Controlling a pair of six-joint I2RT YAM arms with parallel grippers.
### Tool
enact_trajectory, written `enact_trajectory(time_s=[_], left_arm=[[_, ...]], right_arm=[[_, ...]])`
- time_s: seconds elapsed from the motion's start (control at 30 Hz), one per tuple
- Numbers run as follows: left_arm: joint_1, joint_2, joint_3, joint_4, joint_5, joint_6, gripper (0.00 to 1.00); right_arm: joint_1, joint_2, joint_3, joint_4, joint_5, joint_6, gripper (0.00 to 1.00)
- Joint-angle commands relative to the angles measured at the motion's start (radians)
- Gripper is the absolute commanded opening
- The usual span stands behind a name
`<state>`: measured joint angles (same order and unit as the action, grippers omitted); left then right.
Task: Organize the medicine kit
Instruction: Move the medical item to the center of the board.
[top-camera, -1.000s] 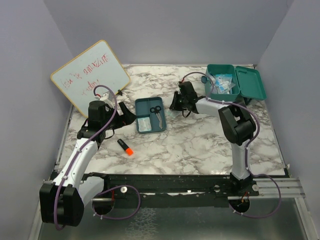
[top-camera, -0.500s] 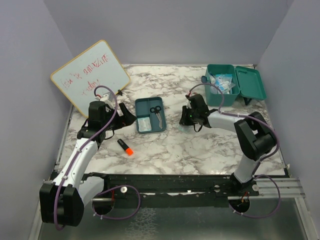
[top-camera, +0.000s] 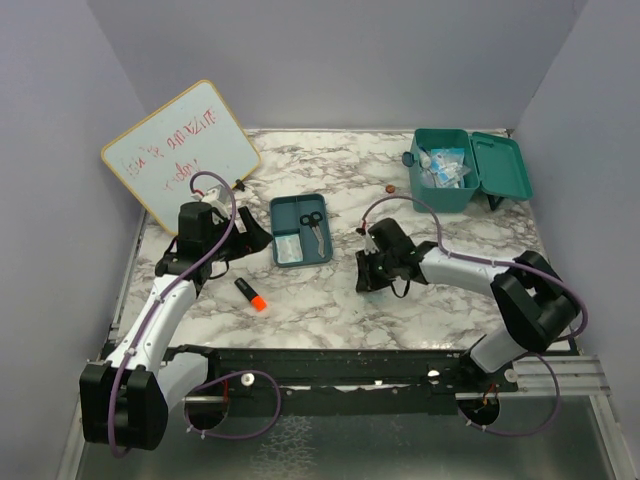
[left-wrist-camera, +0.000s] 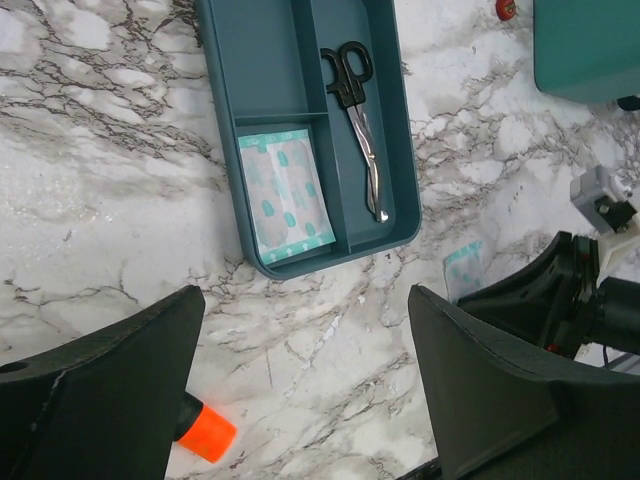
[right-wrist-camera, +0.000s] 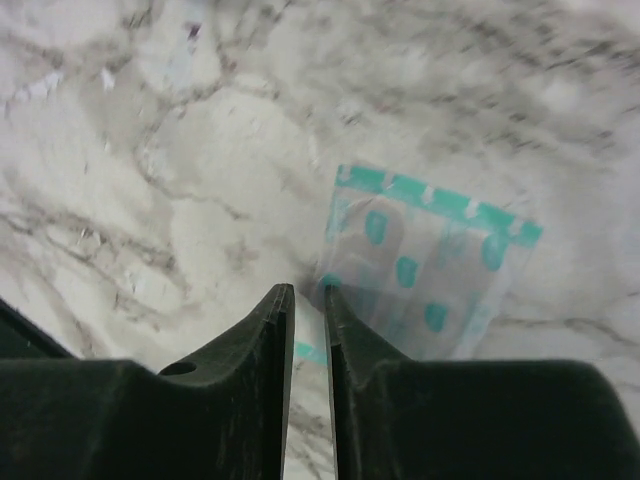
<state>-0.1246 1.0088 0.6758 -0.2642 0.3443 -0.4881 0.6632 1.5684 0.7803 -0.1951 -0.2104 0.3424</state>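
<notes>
The teal medicine kit stands open at the back right with small packets inside; a corner of it shows in the left wrist view. My right gripper points down at mid-table. Its jaws are almost closed, with the edge of a clear, teal-dotted bandage packet in the slit between them. The packet also shows in the left wrist view. My left gripper is open and empty above the table, left of the flat teal tray, with an orange-capped marker by its left finger.
The tray holds black-handled scissors and another bandage packet. A whiteboard leans at the back left. A small red object lies near the kit. The marker lies in front of the left arm.
My right arm has swung from beside the kit and tray toward the near side, to mid-table. The left arm has not moved.
</notes>
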Motion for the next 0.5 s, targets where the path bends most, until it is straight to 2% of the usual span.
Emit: enact_trajectory(time_s=[0.0, 0.17, 0.3, 0.47], left_arm=[[-0.008, -0.001, 0.011, 0.006, 0.037, 0.008, 0.83], [-0.022, -0.001, -0.001, 0.008, 0.067, 0.003, 0.79], [-0.042, 0.005, 0.004, 0.008, 0.093, 0.002, 0.72], [-0.121, 0.043, 0.042, 0.010, 0.102, -0.009, 0.65]], right_arm=[[0.080, -0.046, -0.002, -0.123, -0.068, 0.000, 0.25], [0.106, -0.149, 0.003, -0.150, -0.065, 0.075, 0.28], [0.105, -0.258, 0.008, -0.198, 0.083, 0.178, 0.34], [0.096, -0.309, 0.001, -0.272, 0.242, 0.307, 0.37]])
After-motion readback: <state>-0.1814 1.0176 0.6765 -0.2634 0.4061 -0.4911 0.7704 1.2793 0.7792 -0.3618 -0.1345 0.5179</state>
